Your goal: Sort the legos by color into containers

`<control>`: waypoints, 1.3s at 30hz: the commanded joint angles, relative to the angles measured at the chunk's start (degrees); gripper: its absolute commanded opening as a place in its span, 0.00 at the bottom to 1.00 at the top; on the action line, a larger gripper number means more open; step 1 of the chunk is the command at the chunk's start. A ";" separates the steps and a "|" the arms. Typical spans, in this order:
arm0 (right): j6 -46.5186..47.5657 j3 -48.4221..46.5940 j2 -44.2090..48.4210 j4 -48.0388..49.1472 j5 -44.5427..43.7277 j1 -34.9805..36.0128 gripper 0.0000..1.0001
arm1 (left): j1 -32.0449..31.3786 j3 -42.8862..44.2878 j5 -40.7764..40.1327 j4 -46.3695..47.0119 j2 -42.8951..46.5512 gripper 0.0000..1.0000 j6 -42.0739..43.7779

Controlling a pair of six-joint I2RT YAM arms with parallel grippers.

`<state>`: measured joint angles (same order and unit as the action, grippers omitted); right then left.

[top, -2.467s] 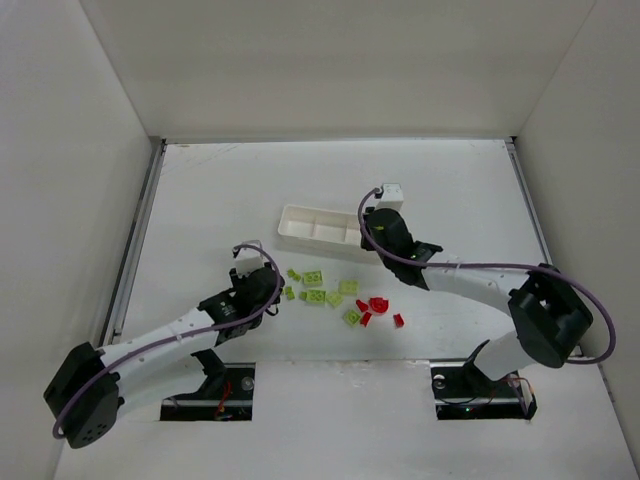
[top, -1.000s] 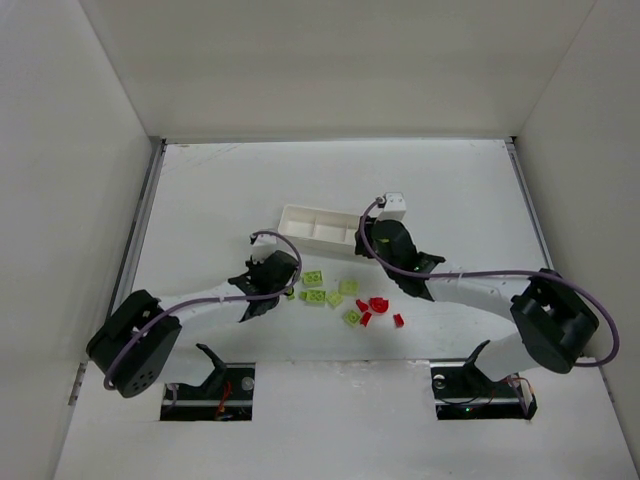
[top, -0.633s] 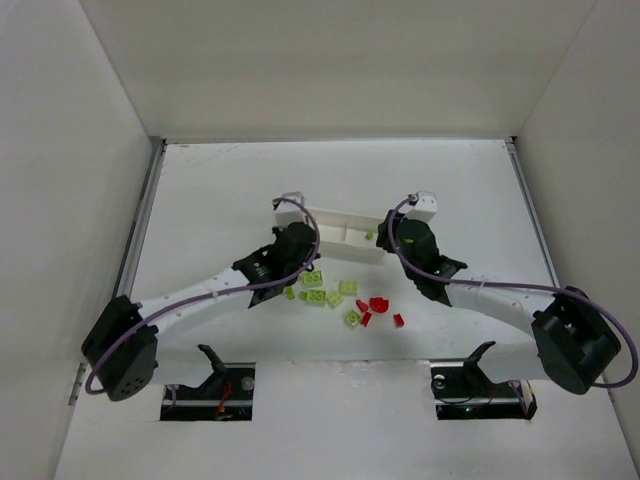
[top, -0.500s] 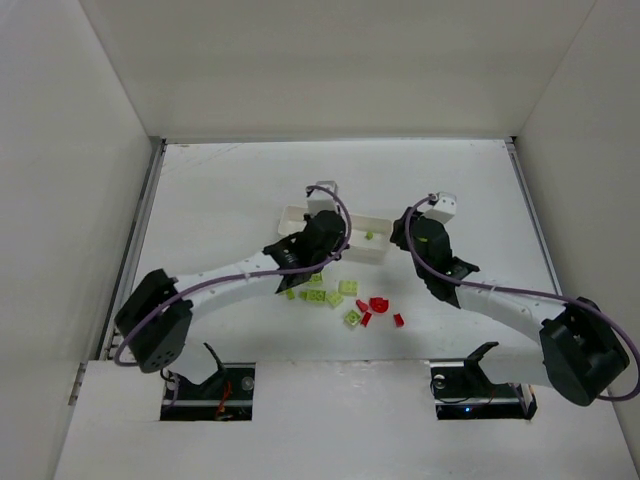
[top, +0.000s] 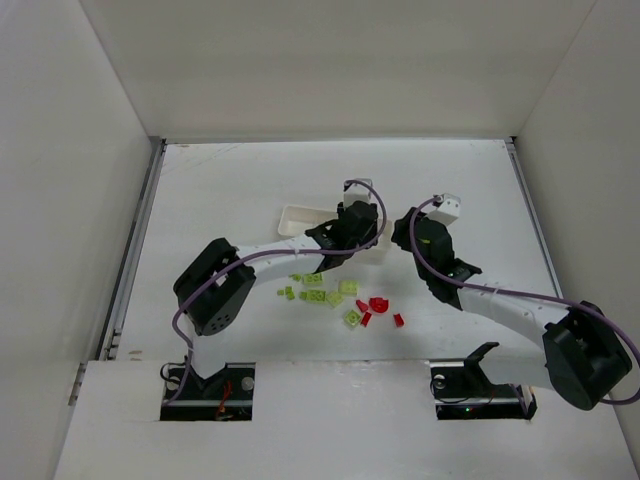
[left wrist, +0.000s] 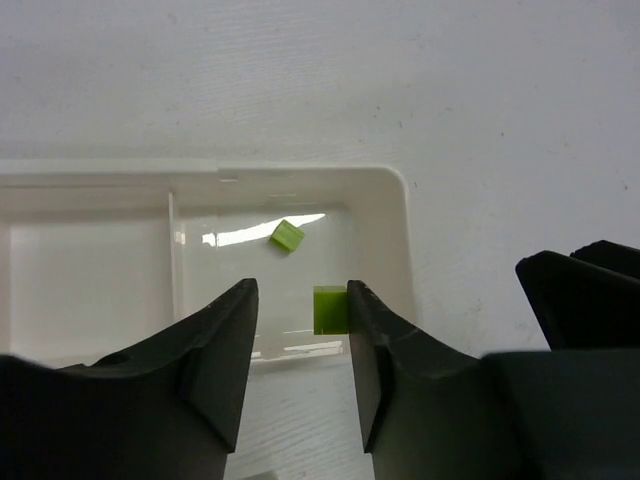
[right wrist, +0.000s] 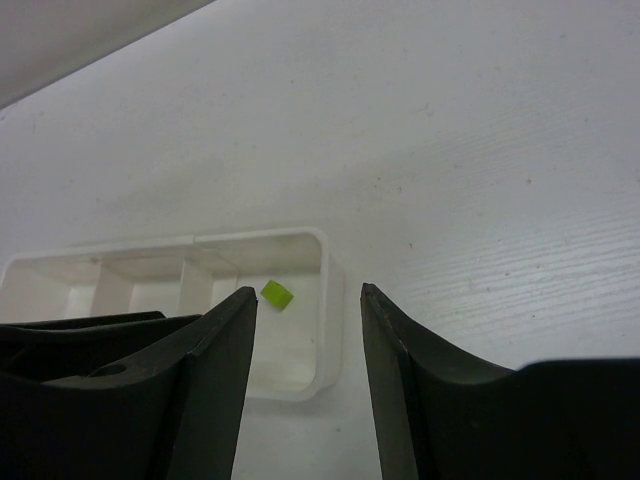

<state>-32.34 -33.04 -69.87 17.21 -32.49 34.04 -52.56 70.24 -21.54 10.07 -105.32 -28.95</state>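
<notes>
Green lego [left wrist: 330, 309] within outstretched left pincer [left wrist: 300, 290]

Up top, the fixed camera sat high behind the robot and looked down and forward, far enough off to take in the whole desk [top: 450, 180] and the walls [top: 80, 150] round it. The left wrist camera was in tight, staring almost straight down past the left hand [left wrist: 300, 300] at one end of the tray [left wrist: 395, 185]. The right wrist camera rode low, looking slantwise across the desk past the right hand [right wrist: 305, 295] at that same end. Both wrist views shared the end compartment and the green brick [left wrist: 286, 235] lying there. The overhead caught the tray too, partly hidden by the left arm [top: 270, 255].
</notes>
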 commanded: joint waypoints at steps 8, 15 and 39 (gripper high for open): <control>-0.71 -0.27 -0.01 3.09 -0.30 -0.34 0.52 | 1.71 -8.44 -1.41 4.34 12.41 0.42 1.17; -0.18 0.08 0.69 3.79 -0.21 -0.34 0.51 | 2.68 -4.51 6.31 6.63 6.03 0.42 -0.57; 1.75 -0.01 0.96 5.90 4.71 0.71 0.45 | 5.13 -0.27 7.90 0.13 2.57 0.54 -6.63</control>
<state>-31.94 -32.84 -69.93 18.83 -30.70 33.87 -50.54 68.10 -16.58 8.60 -104.09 -31.22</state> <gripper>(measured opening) 0.457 0.535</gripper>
